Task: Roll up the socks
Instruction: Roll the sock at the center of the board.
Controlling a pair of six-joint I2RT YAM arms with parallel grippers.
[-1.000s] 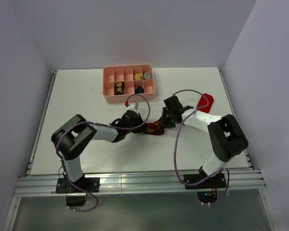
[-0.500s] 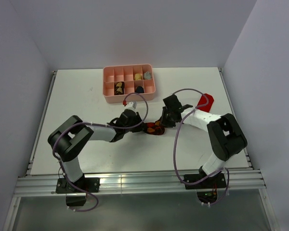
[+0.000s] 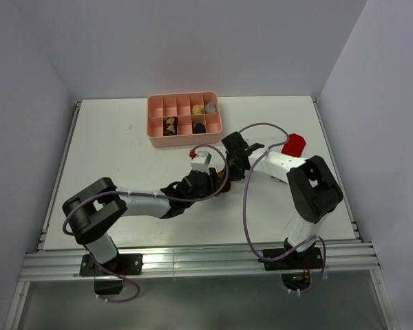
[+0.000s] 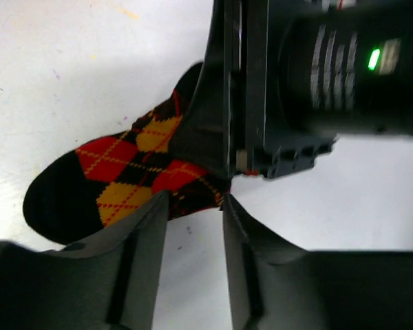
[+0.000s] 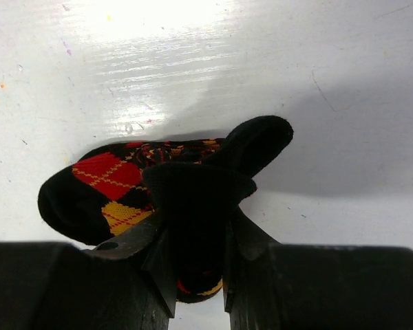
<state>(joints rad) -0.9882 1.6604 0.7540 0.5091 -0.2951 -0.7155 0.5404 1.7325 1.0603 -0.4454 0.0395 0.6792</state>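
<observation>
Landmark: pink compartment tray, at the far middle of the white counter.
Argyle sock: black with red and orange-yellow diamonds. It lies on the counter on the near side of the tray, off its right front corner and apart from it. The toe end is flat on the surface and the other end is bunched into a raised black fold.
Right gripper: clenched on the sock's bunched black fold, with the fabric squeezed between both fingers. It reaches in from the tray's right front side.
Left gripper: released, with the fingers parted and bare counter showing between them. The sock's near edge lies just at the fingertips. It is on the left side of the sock, facing the right gripper close by.
Red sock: flat on the counter to the right of the tray, well apart from it and beyond the right arm.
Tray contents: small bundles sit in several compartments, too small to identify.
</observation>
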